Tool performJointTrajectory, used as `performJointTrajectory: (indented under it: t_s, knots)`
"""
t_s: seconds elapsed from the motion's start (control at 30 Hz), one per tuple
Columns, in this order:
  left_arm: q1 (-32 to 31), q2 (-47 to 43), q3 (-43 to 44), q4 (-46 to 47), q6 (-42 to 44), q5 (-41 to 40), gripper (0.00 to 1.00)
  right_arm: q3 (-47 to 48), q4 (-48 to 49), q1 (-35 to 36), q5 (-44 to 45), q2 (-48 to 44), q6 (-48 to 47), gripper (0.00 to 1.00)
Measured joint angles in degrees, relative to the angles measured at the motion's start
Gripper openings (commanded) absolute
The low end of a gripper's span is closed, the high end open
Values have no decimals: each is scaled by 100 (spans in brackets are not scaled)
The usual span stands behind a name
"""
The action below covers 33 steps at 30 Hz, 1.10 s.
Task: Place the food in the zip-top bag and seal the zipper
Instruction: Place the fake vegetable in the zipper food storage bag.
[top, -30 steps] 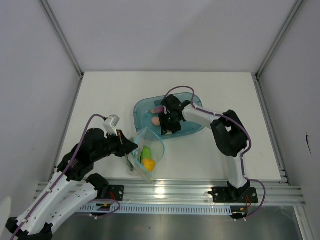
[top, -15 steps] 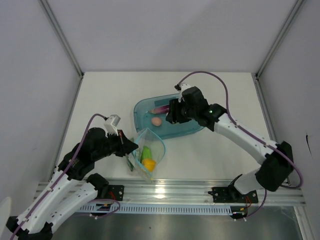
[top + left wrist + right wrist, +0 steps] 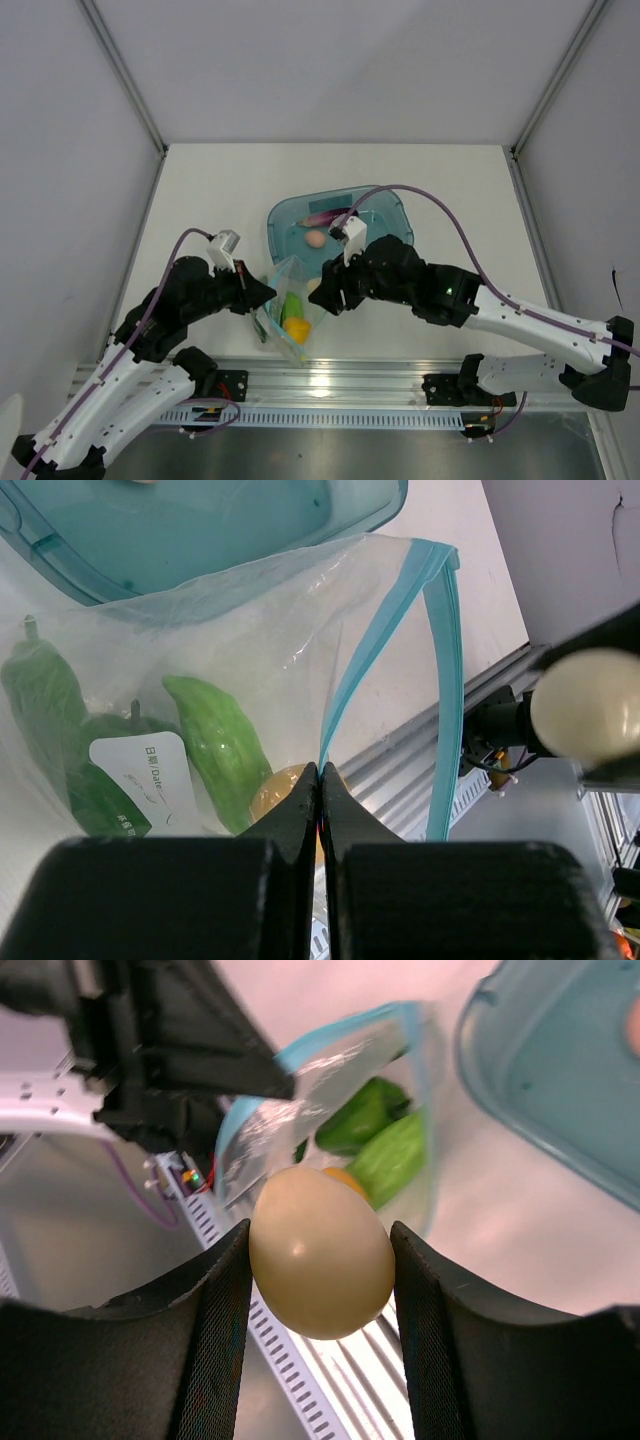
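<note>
Right gripper clamps the cream egg between both fingers, seemingly just above the open zip-top bag, whose zipper the left gripper pinches tight. A second ago this arm reached into the teal tray, beside the pink ball.

Mouth of bag open; tray close behind (L gripper pinches rim).
</note>
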Motion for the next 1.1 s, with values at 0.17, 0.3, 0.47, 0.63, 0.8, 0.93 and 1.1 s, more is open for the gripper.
performJointTrajectory:
  t_s: [0.17, 0.3, 0.47, 0.63, 0.8, 0.93, 1.1]
  knots:
    - [0, -66, 0, -2, 28, 46, 1, -9, 127, 739, 282, 188, 72, 0]
    - [0, -111, 0, -4, 28, 111, 1, 79, 144, 957, 525, 713, 81, 0]
    - [0, -236, 0, -7, 26, 146, 1, 155, 114, 981, 704, 1237, 81, 39]
    - [0, -267, 0, -11, 26, 149, 0, 332, 122, 988, 870, 1453, 127, 58]
    - [0, -269, 0, -17, 26, 149, 1, 553, 142, 992, 1010, 1453, 120, 69]
    - [0, -269, 0, -17, 26, 149, 1, 778, 116, 990, 1152, 1464, 92, 79]
    - [0, -282, 0, -20, 26, 149, 0, 986, 96, 988, 1333, 1482, 39, 78]
